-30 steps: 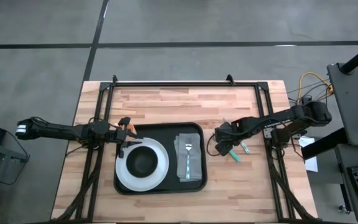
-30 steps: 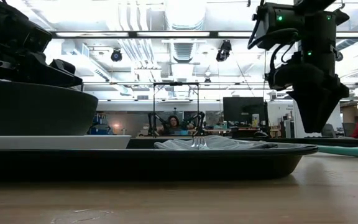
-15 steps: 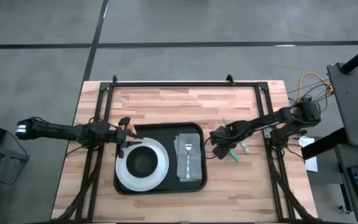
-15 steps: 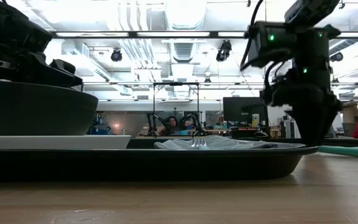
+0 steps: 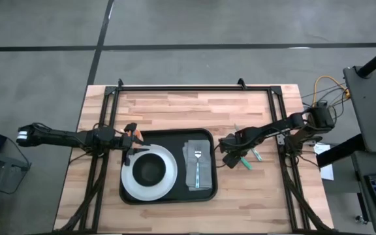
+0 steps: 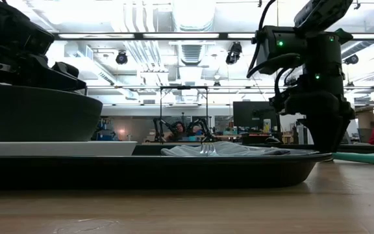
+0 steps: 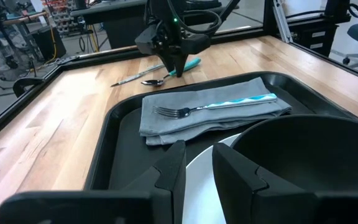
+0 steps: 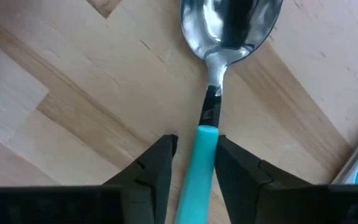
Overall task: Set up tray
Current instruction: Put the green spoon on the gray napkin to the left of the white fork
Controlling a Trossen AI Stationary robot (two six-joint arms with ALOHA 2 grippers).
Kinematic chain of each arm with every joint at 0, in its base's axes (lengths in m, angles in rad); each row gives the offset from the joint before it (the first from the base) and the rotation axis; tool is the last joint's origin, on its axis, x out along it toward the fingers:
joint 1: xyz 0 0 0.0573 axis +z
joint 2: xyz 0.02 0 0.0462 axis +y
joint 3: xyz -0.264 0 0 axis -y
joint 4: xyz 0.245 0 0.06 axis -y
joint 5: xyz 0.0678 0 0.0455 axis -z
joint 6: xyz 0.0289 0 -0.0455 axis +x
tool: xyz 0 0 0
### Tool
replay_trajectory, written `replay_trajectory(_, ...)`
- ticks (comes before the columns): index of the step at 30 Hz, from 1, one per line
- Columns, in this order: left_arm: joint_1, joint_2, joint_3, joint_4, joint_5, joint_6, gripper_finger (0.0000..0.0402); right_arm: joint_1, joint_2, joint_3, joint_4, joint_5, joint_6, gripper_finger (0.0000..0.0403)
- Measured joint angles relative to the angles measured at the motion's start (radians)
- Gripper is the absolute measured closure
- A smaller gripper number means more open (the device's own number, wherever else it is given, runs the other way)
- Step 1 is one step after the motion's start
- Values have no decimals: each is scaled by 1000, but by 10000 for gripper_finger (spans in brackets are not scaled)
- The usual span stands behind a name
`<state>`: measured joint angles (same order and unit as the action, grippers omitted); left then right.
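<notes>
Tray [image 5: 167, 138] holds one fork [image 5: 197, 168] (on cloth [image 5: 205, 171]); right end effector [image 8: 194, 149] slightly parted astride one spoon [image 8: 219, 37].

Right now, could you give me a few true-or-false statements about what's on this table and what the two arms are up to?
1. The fork lies on the grey cloth inside the tray. True.
2. The spoon is already in the tray. False: it lies on the wooden table, beside the tray.
3. The right gripper has its fingers on either side of the spoon's teal handle. True.
4. The white plate is empty. False: a dark bowl sits on it.
5. The left gripper holds the fork. False: it holds nothing and sits by the plate.
</notes>
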<state>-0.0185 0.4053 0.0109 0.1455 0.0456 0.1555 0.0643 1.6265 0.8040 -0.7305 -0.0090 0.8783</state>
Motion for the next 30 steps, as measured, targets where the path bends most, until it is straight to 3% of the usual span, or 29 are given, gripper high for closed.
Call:
replay_trajectory(9, 0, 0, 0, 0, 0, 0, 340, 0, -14, -2, 10, -3, 17, 373)
replay_trajectory(17, 0, 0, 0, 0, 0, 0, 340, -3, -13, 20, 1, -1, 157, 373)
replay_trajectory(30, 0, 0, 0, 0, 0, 0, 340, 3, -2, 183, 6, 13, 421, 373)
